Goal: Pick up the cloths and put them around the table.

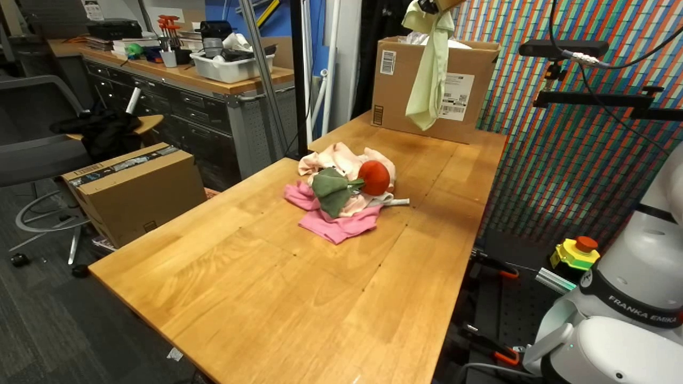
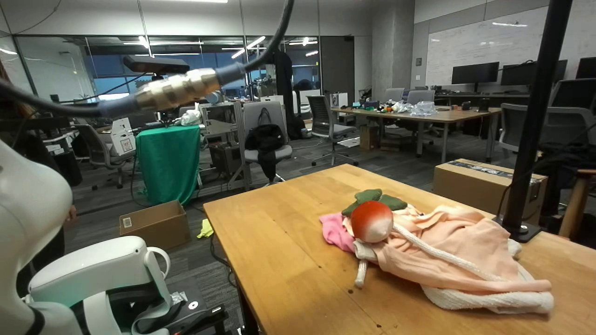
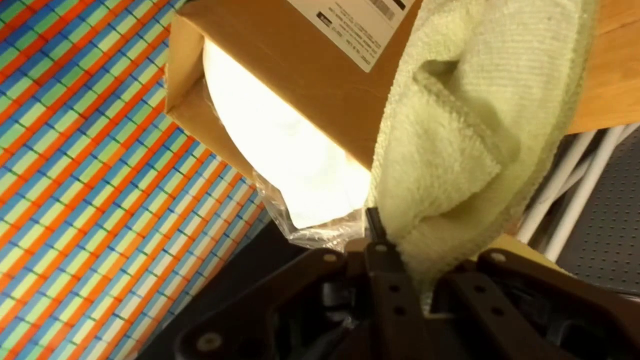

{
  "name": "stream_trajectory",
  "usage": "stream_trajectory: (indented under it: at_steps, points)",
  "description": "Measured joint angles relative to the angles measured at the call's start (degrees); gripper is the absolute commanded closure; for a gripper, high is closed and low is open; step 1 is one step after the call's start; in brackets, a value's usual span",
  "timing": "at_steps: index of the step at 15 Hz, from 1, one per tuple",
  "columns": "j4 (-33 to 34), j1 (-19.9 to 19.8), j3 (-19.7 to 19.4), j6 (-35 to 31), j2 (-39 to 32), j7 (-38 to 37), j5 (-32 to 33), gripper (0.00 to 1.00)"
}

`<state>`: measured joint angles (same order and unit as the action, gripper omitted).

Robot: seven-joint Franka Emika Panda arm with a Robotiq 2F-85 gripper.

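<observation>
My gripper point(image 3: 400, 232) is shut on a yellow-green cloth point(image 3: 450, 145), which covers one fingertip in the wrist view. In an exterior view this cloth point(image 1: 428, 80) hangs long and loose in front of a cardboard box, with the gripper point(image 1: 428, 6) at the top edge of the picture. Farther along the wooden table point(image 1: 256, 298) a pink cloth point(image 1: 341, 225) lies crumpled under a heap. A peach cloth point(image 1: 341, 156) is bunched behind it, and spreads wide point(image 2: 470, 242) from the opposite side. Most of the pink cloth point(image 2: 336, 232) is hidden there.
On the cloth heap rest a red round toy point(image 1: 375, 178) and its dark green leaves point(image 1: 331, 191). A thick white rope point(image 2: 489, 300) loops around the peach cloth. The cardboard box point(image 1: 395, 90) stands at the table's end. A black post point(image 2: 533, 116) rises at the table's edge.
</observation>
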<state>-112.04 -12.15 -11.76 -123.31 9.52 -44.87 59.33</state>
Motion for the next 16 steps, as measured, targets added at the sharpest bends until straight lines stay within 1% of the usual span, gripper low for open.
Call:
stream_trajectory:
  at_steps: [6,11,15,16]
  points:
    - [0.0,-3.2,-4.0,-0.5,-0.6,-0.3,-5.1,0.93]
    - [0.5,-5.1,-5.5,-1.1,-2.0,-2.4,-8.0,0.94]
    - [1.6,-6.3,-6.0,-1.1,-4.2,-5.9,-8.1,0.93]
    - [1.8,-6.6,-6.1,-1.1,-4.6,-6.7,-8.1,0.68]
